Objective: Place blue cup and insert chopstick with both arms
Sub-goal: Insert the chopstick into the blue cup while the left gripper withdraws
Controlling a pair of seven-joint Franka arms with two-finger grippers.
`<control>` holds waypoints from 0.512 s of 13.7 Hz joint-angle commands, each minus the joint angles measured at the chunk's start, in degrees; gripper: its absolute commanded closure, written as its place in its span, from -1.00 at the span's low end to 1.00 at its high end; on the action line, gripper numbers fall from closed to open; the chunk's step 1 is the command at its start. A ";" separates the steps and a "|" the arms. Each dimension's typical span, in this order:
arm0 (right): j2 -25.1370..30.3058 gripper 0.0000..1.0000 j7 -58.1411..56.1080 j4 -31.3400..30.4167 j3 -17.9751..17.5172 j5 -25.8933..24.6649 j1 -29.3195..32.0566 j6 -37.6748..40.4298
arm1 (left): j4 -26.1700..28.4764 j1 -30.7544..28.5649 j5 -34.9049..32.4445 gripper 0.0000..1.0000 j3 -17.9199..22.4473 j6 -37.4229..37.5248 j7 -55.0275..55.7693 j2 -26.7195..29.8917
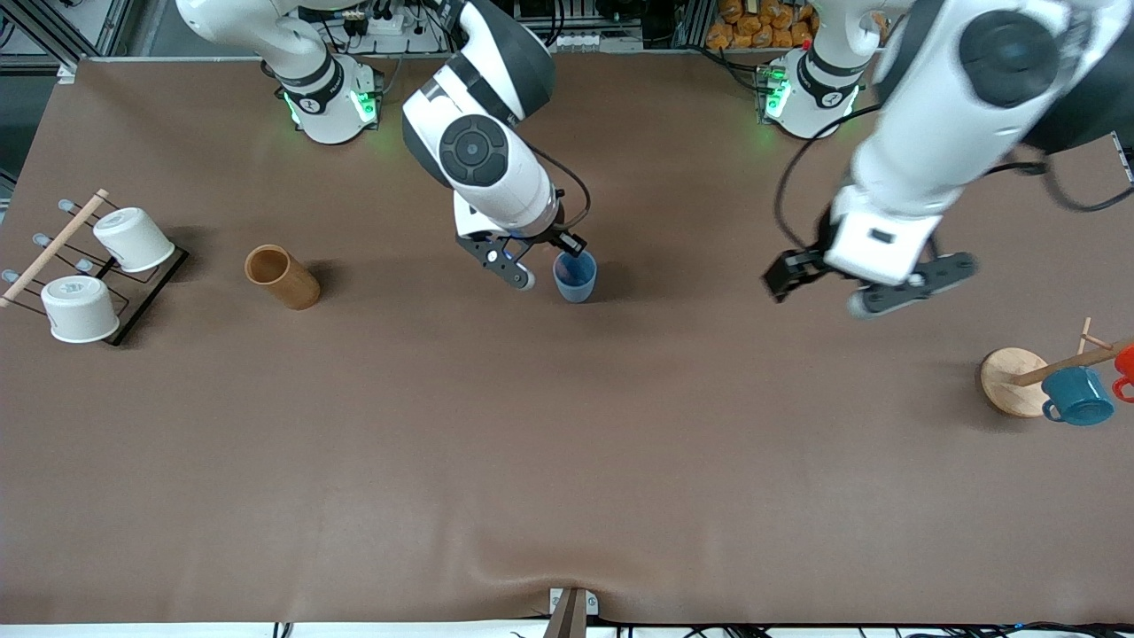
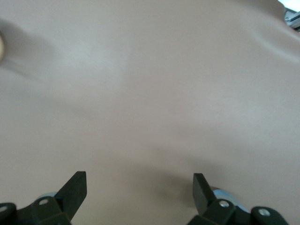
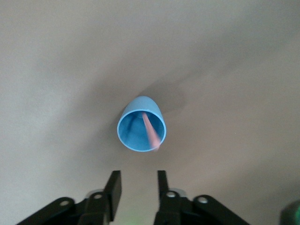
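The blue cup (image 1: 575,276) stands upright on the brown table, near its middle. In the right wrist view the cup (image 3: 140,129) shows its open mouth, with the pale-pink chopstick (image 3: 151,132) leaning inside it. My right gripper (image 1: 542,264) hangs well above the cup; its fingers are open and empty (image 3: 138,174). My left gripper (image 1: 873,283) hovers over bare table toward the left arm's end, wide open and empty (image 2: 139,176).
A tan wooden cylinder holder (image 1: 282,276) lies beside the cup toward the right arm's end. A rack with two white cups (image 1: 89,266) stands at that end. A wooden mug tree (image 1: 1010,381) with a teal mug (image 1: 1076,396) stands at the left arm's end.
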State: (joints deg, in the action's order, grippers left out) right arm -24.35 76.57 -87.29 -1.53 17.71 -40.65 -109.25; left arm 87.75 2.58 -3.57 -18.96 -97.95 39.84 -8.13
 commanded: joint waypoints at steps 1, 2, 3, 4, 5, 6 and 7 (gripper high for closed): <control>1.15 -1.00 1.21 2.55 -0.06 -0.74 2.41 3.76 | 0.58 -4.24 -0.12 -1.00 -0.99 2.50 -8.43 3.64; 1.15 -1.00 1.04 5.70 -0.05 -0.40 4.77 7.79 | 0.58 -4.60 0.06 -1.00 -0.30 3.46 -13.16 4.17; 1.06 -1.00 0.78 8.86 -0.14 -0.22 7.40 12.70 | 0.58 -4.86 0.06 -1.00 1.89 4.86 -17.74 5.04; 1.06 -1.00 -0.10 10.98 -0.14 -0.30 9.95 16.40 | 0.66 -4.69 0.06 -1.00 3.73 5.74 -20.74 5.84; 1.15 -1.00 -2.11 12.48 -0.40 -0.13 12.76 18.53 | 0.75 -4.69 0.15 -1.00 4.97 6.62 -24.08 6.10; 1.41 -1.00 -5.35 13.37 -0.58 -0.22 15.05 20.46 | 0.84 -4.69 0.93 -1.00 7.51 8.02 -28.72 6.89; 1.85 -1.00 -8.68 14.07 -0.58 -0.39 17.42 22.57 | 0.93 -4.60 2.76 -1.00 10.32 8.21 -32.51 7.42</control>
State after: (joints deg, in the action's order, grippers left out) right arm -22.82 72.18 -75.09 -0.86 17.67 -27.32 -90.05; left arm 87.74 -1.86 -3.11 -12.24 -91.11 13.87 -2.81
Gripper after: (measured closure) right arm 0.000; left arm 0.000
